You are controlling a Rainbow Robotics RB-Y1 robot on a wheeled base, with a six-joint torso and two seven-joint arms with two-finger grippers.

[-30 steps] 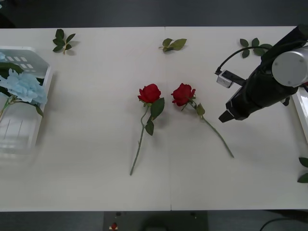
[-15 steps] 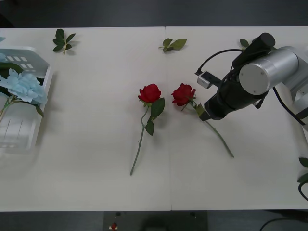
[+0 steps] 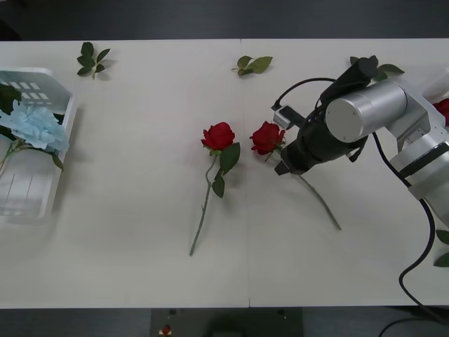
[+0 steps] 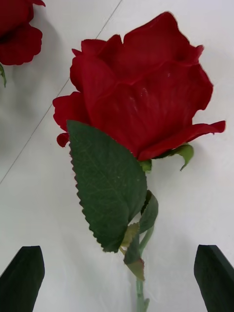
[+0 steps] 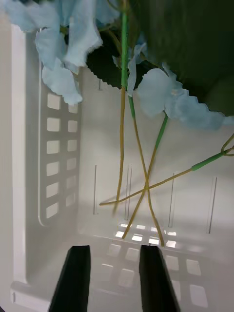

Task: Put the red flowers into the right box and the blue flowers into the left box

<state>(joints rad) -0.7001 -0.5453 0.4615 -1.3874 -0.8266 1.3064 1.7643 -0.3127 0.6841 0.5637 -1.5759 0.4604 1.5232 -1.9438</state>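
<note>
While the right gripper (image 3: 282, 168) hovers, fingers wide, over the rose (image 3: 267, 137) lying at the desk's (image 3: 140, 210) centre, closing on the leaf could let the stem slip.

Lighting: bright, even, overhead. White counter (image 3: 140, 267) slightly washed out, no hard glare. Shadows: soft, short, beside the red flowers (image 3: 219, 136). Front view sharp; far edge dark. Left wrist view: upper corner dim, blue flowers (image 5: 73, 34) slightly soft.
</note>
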